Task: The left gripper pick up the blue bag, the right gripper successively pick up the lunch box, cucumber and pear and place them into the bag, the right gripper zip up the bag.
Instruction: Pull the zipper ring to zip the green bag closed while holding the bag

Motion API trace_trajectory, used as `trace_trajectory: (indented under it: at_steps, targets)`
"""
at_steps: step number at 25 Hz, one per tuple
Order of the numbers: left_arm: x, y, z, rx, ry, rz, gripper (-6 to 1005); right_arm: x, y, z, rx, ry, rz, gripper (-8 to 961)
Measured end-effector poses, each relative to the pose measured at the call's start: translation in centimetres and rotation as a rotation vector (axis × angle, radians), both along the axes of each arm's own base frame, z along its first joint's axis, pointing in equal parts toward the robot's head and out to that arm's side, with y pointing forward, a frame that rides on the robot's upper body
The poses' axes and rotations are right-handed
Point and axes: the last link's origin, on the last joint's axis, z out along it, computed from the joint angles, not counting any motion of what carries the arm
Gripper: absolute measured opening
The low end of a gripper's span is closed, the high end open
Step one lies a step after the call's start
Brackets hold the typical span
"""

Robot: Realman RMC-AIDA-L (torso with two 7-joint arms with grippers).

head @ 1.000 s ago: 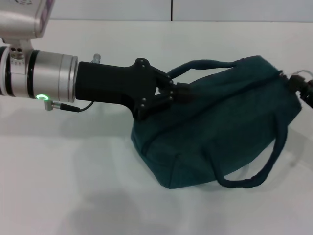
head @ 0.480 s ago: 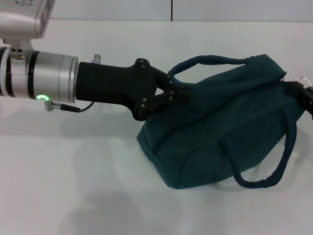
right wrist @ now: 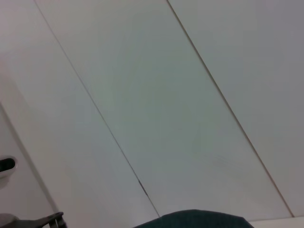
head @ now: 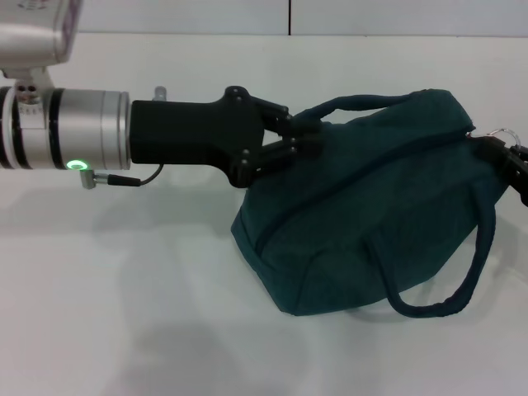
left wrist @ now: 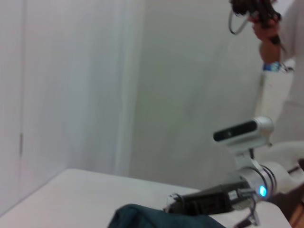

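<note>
White table (head: 124, 313); bag (head: 371, 231) in left gripper (head: 309, 140)

The bag (head: 371, 206) sits on the table (head: 124, 313). Left gripper (head: 309, 140) is at the bag's upper left end, right gripper (head: 511, 161) at its right end.

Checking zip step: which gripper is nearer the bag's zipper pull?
Right. The right gripper is at the bag's right end, at the zipper pull. The left gripper is clamped on the bag's opposite, left end.
</note>
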Motion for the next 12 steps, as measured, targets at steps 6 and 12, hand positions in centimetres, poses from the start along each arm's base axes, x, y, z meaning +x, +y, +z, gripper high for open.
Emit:
trace_trajectory:
  at_steps: [6,12]
  targets:
    - [-1.0,-0.5,0.2,0.033,-0.046,0.054,140,0.0,0.0,0.0,-0.001,0.001,0.002,88]
    - [-2.9,-1.9,0.1,0.092,-0.115,0.098,319,-0.2,0.0,-0.1,-0.002,0.004,0.006,89]
